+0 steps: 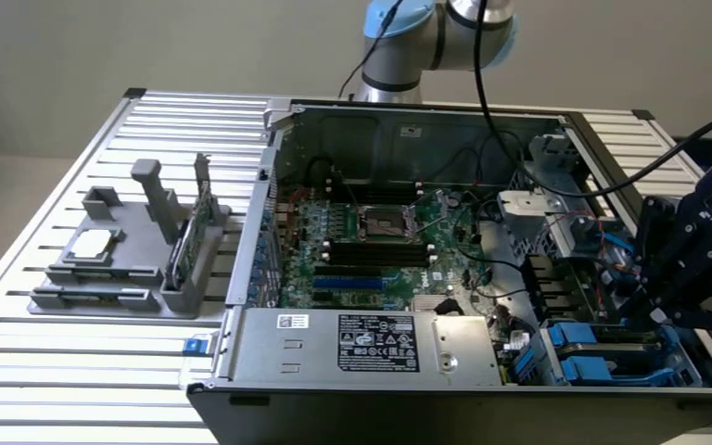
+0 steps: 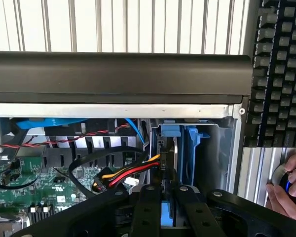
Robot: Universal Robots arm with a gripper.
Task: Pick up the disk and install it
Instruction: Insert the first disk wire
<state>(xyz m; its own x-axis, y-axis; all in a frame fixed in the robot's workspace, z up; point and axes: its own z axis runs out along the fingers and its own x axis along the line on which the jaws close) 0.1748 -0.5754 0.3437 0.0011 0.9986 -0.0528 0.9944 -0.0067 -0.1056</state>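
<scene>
The disk (image 2: 180, 153) stands on edge in its blue plastic carrier inside the drive bay at the corner of the open computer case (image 1: 270, 185). My gripper (image 2: 167, 200) reaches down onto it, its black fingers (image 2: 149, 207) drawn close together with the blue carrier edge between them. In the exterior view, my gripper (image 1: 651, 311) hangs over the bay at the case's near corner on the exterior view's right. Blue carrier parts (image 1: 585, 352) show just below it. The drive's metal body is hidden.
Red, yellow and black cables (image 2: 130, 172) run right beside the bay. The power supply (image 1: 369, 343) and motherboard (image 1: 369, 232) fill the case. A grey fixture (image 1: 121, 269) on the exterior view's left holds a chip (image 1: 90, 243) and a green card (image 1: 189, 236). Outside the case wall are a keyboard (image 2: 281, 74) and a person's hand (image 2: 288, 190).
</scene>
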